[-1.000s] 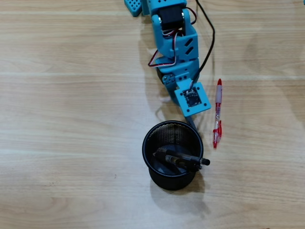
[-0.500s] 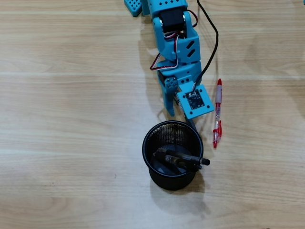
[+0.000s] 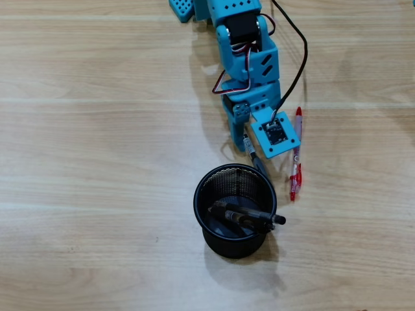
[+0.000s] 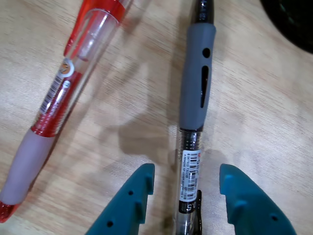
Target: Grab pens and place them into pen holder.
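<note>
In the wrist view my gripper (image 4: 188,171) is open, its two teal fingers (image 4: 141,196) on either side of a black pen (image 4: 195,83) with a grey grip and clear barrel that lies flat on the wood. A red pen (image 4: 73,83) lies to its left, apart from it. From overhead, the black pen (image 3: 260,166) pokes out below the gripper toward the black mesh pen holder (image 3: 220,243), and the red pen (image 3: 296,170) lies just right of the wrist. Black pens (image 3: 249,219) lean inside the holder, one tip over its right rim.
The blue arm (image 3: 249,61) reaches down from the top edge of the overhead view, with a black cable (image 3: 301,61) looping along its right side. The holder's dark rim (image 4: 293,19) shows at the top right of the wrist view. Light wooden tabletop (image 3: 97,162) surrounds everything.
The wrist has swung to the right, toward the red pen, and drawn back slightly from the holder. Pens and holder have not moved.
</note>
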